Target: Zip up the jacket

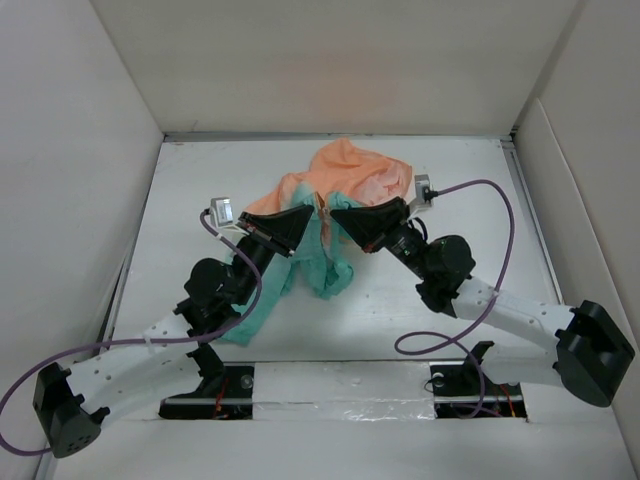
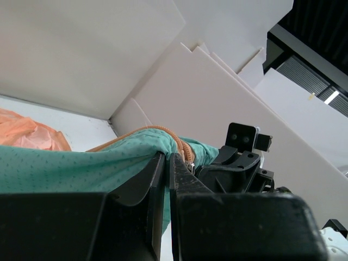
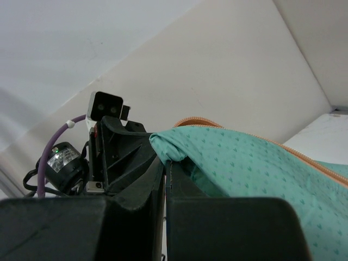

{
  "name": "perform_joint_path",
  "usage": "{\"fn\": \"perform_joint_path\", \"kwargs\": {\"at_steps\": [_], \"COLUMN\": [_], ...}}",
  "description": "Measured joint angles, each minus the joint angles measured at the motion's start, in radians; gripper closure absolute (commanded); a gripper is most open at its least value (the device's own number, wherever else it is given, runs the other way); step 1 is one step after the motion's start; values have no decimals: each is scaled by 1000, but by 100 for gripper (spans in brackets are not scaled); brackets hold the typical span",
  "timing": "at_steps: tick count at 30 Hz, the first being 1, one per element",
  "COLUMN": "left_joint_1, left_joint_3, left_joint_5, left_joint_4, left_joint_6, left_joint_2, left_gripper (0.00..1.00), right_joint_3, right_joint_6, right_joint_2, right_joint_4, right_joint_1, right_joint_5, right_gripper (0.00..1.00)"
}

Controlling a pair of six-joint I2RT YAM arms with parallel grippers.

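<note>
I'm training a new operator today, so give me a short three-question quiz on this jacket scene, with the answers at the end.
1. True or false: the left hand is shut on teal fabric of the jacket.
2. Multiple choice: what does the right hand hold? A, nothing, it is open; B, teal fabric by the orange zipper; C, orange fabric.
3. Short answer: what colour is the jacket's far end in the top view?

Key: 1 true; 2 B; 3 orange.
</note>
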Motion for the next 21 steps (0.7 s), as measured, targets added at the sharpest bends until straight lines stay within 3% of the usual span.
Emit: {"fn": "perform_joint_path", "kwargs": {"at_steps": [21], "left_joint_1": [0], "left_joint_3": [-16], "left_joint_5": [8], "left_joint_4": [39], "left_joint_6": [-11], "left_joint_2": [1], "left_gripper": [100], "right_joint_3": [-5], "right_joint_6": [11], "right_joint_2": [0], "right_joint_4": [17], "right_joint_1": [19], "right_joint_5": [2], "right_gripper": [100]}}
